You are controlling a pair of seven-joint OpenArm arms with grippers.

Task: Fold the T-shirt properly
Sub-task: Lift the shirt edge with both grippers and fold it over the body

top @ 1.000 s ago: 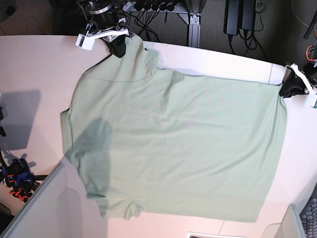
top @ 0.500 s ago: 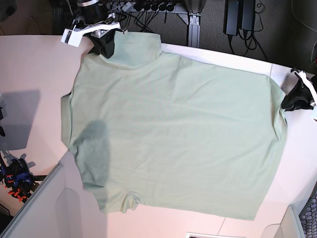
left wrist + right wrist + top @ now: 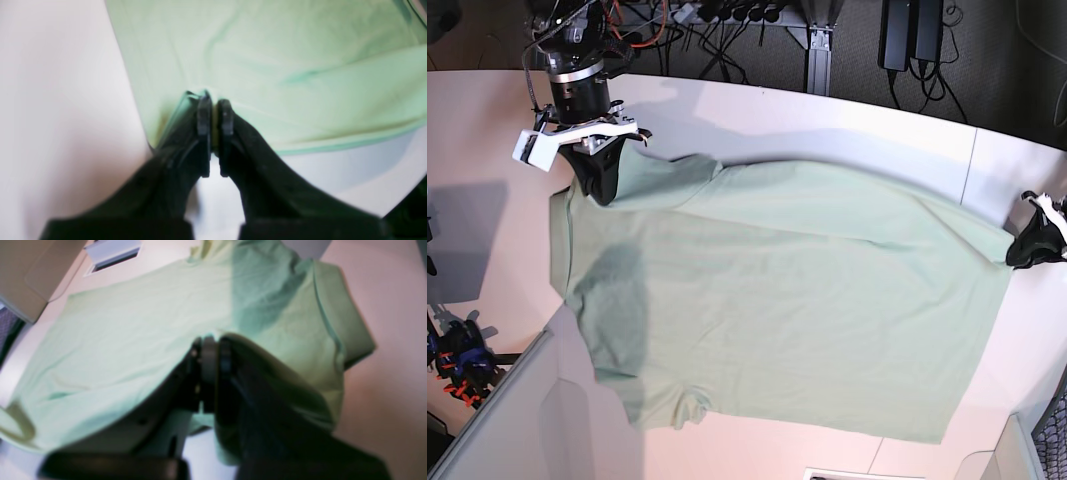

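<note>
Base view: T-shirt (image 3: 777,310) lies spread nearly flat on the tabletop (image 3: 487,140), one sleeve at the near edge, no finished fold yet. Right gripper (image 3: 599,180) at the far-left corner and left gripper (image 3: 1027,250) at the right edge each have fingers (image 3: 203,116) pinched closed on the shirt's side, lifting that long edge. Looks like the first fold is only starting; everything after remains.

Robotics lab or test bench. Pale counter (image 3: 847,120) with curved far edge; behind it, tangled cables (image 3: 717,20), a metal stand leg (image 3: 819,45) and dark equipment boxes (image 3: 912,35) on grey carpet. Clamps (image 3: 462,365) off the near-left corner.
</note>
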